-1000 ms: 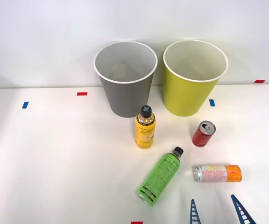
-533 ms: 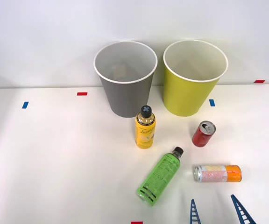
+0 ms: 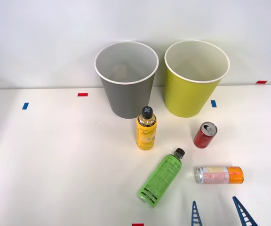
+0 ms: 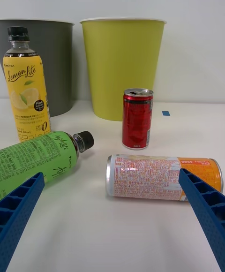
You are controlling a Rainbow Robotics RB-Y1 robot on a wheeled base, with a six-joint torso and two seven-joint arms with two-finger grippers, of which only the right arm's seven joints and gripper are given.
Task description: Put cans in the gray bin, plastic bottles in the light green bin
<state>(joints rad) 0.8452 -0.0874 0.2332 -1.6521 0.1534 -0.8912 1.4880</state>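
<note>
Standing at the far side of the white table (image 3: 55,155) are two bins: the gray bin (image 3: 127,80) and, just beside it on the right, the light green bin (image 3: 195,79). Two bottles noted: the yellow-labelled bottle (image 3: 146,128), upright before the gray bin, and the green bottle (image 3: 161,178), lying down. Two cans noted: the red can (image 3: 204,135), upright, and the orange, pink and white can (image 3: 219,174), on its side nearest the right gripper (image 3: 218,214). That gripper is spread wide, holding nothing. The wrist view reads "Lemon Lite" on the yellow label; the front view alone shows the bins' white interiors.
</note>
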